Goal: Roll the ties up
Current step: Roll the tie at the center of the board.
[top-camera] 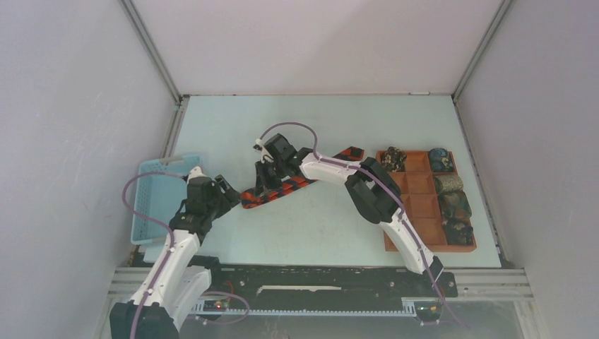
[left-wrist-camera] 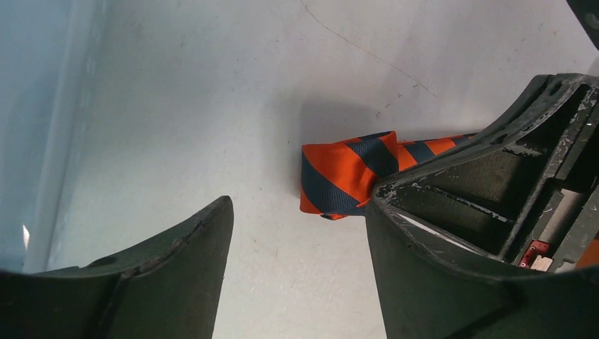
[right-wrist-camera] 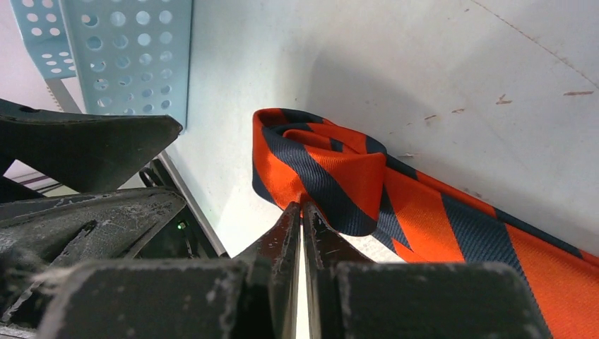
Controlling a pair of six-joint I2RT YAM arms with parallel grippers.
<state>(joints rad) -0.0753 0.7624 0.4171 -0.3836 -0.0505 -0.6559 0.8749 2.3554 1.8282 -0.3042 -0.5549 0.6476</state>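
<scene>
A long tie (top-camera: 291,186) with red-orange and dark diagonal stripes lies slantwise on the table, and its near-left end is folded over into a loose first turn (right-wrist-camera: 332,169). My right gripper (top-camera: 265,185) is down on that end. Its jaws (right-wrist-camera: 301,205) are pressed together, pinching the edge of the fold. My left gripper (top-camera: 227,192) is open just left of the tie's end. In the left wrist view the folded end (left-wrist-camera: 342,173) lies just ahead of the gripper's (left-wrist-camera: 299,205) spread fingers, close to the right one. Several small dark rolled ties (top-camera: 452,205) sit in the tray.
A brown compartmented tray (top-camera: 424,244) stands at the right, with rolls in its right column and back row. A light blue perforated basket (top-camera: 152,205) stands at the left edge, close behind my left arm, and it also shows in the right wrist view (right-wrist-camera: 134,56). White walls enclose the table.
</scene>
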